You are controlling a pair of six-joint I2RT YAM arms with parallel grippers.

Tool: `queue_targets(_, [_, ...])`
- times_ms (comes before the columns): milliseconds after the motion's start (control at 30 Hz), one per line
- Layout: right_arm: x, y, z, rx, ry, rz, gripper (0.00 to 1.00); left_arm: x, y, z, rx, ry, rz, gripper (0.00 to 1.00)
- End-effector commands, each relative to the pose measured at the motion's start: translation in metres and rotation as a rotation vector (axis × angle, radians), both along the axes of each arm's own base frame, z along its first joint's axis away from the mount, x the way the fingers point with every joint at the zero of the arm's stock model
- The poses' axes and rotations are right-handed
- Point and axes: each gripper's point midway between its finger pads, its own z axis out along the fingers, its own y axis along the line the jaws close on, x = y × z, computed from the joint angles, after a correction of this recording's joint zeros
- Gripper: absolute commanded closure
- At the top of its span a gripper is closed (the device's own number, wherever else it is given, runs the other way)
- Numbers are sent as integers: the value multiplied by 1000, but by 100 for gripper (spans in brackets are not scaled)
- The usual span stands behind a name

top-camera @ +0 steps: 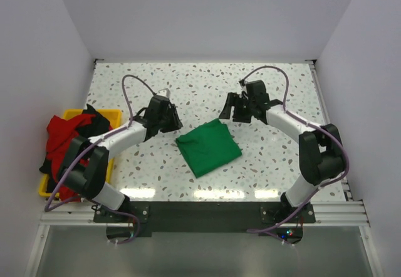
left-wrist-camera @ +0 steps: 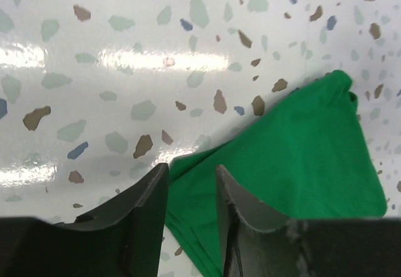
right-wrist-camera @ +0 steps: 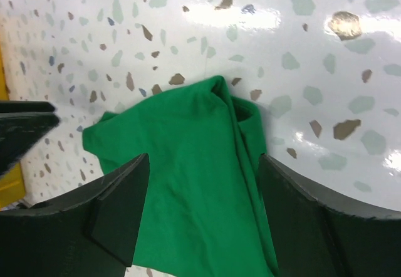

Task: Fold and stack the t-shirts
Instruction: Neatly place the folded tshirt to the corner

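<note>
"Bright green cotton t-shirt [top-camera: 208,146], where was it?"
"Folded on the speckled white desk [top-camera: 188,83], midway between the left and right edges, somewhat toward the near edge. Red and black t-shirts [top-camera: 66,133] were heaped in the yellow plastic bin [top-camera: 45,188] at the left edge."
"And the pincers?"
"Left pincer [left-wrist-camera: 191,172] stood slightly parted over the shirt's corner, pinching nothing. Right pincer [right-wrist-camera: 202,156] was spread wide above it."

Robot lab test cell: plain white walls [top-camera: 207,14] box in a speckled bench [top-camera: 188,83], aluminium rail [top-camera: 207,209] along the frame bottom.
</note>
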Motion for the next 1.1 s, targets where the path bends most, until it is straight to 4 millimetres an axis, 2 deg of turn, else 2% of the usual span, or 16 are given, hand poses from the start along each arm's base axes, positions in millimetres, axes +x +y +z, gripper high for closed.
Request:
queue_targets(0, [-17, -21, -23, -104, 28, 6, 26, 15, -4, 51, -20, -114, -10, 59])
queue_targets(33, [-18, -22, -26, -110, 28, 19, 26, 14, -9, 55, -35, -121, -21, 59])
queue_targets(100, [-24, -20, -35, -108, 47, 43, 26, 5, -31, 64, -86, -128, -85, 59])
queue_targets(167, [-28, -19, -38, -108, 53, 61, 26, -10, -57, 65, -126, -112, -153, 60])
queue_targets(333, [-33, -18, -48, -134, 64, 82, 26, -52, -121, 49, -206, -47, -315, 64])
queue_targets(467, [-40, -13, -60, -165, 94, 99, 26, -68, -145, 32, -206, -9, -385, 65])
queue_targets(600, [-48, -14, -73, -232, 113, 100, 26, -79, -147, -3, -152, 61, -413, 65])
queue_targets(633, [-50, -15, -75, -241, 118, 97, 26, -77, -151, -6, -163, 50, -419, 65])
queue_targets(767, [-61, -11, -83, -281, 128, 117, 28, -86, -142, -31, -127, 110, -414, 67])
queue_targets(833, [-63, -11, -86, -322, 122, 116, 30, -87, -139, -32, -116, 115, -407, 67])
queue_targets(967, [-73, -17, -97, -401, 144, 104, 52, -86, -129, -26, -73, 109, -383, 67])
queue_targets(1067, [-72, -20, -101, -419, 153, 82, 66, -78, -123, -5, -52, 65, -370, 66])
